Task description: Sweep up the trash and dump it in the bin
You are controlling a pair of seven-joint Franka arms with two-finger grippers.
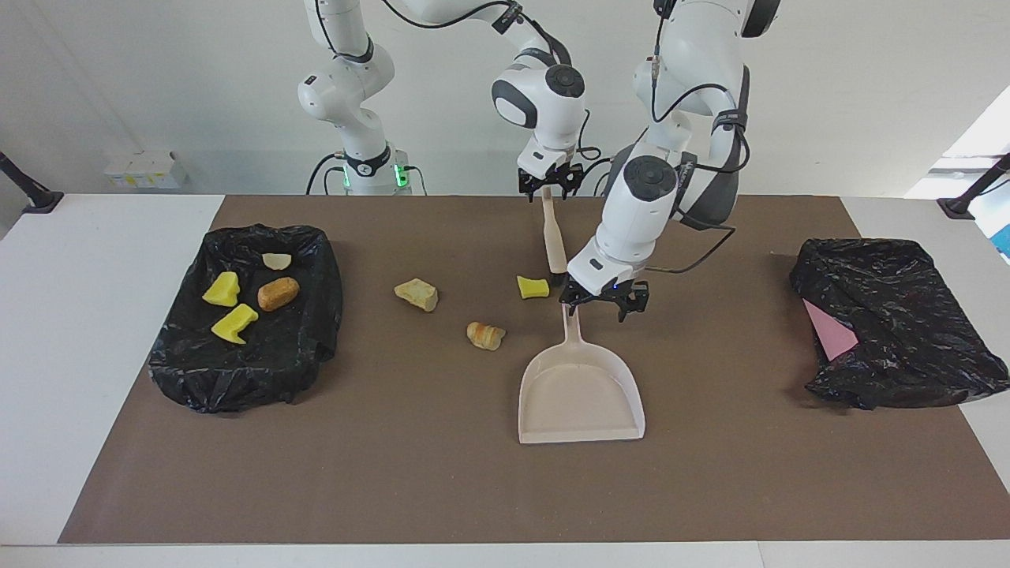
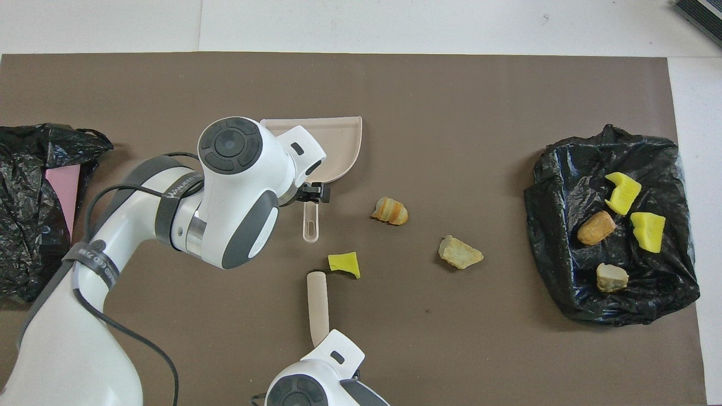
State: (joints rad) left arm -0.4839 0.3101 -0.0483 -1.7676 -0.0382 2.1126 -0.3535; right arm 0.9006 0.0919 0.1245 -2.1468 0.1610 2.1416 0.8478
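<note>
table (image 1: pixel 442 473): brown mat covering most of it, white edges showing at both ends

bin at the right arm's end (image 1: pixel 245 331): black bag-lined tray, and it's got four bits of trash in it: two yellow sponge chunks (image 1: pixel 222 290), one brown bread roll (image 1: pixel 278 293), one pale lump (image 1: pixel 276 260) nearest the robots

bag at the left arm's end (image 1: pixel 892 323): crumpled black plastic with a flat pink sheet (image 1: pixel 828 331) poking out of it, can't see anything else in there

dustpan (image 1: pixel 580 394): flat on the mat around the middle, long axis runs toward/away from the robots, handle pointing at the robots, open mouth pointing away from them. Pan looks empty

brush stick (image 1: pixel 552 241): beige, roughly in line with the dustpan handle, its lower end down by the mat just beside a yellow chunk

loose trash: three pieces on the mat between dustpan and bin; yellow sponge bit (image 1: pixel 533 286) beside the handle's tip, striped roll (image 1: pixel 485 335), pale lump (image 1: pixel 417 294) closer to the bin

left gripper (image 1: pixel 604 304): right over the dustpan handle, fingers spread wide, holding nothing

right gripper (image 1: pixel 550 185): fingers open around the top end of the brush stick

in the way: nothing really, mat between the loose bits and the pan is bare
</note>
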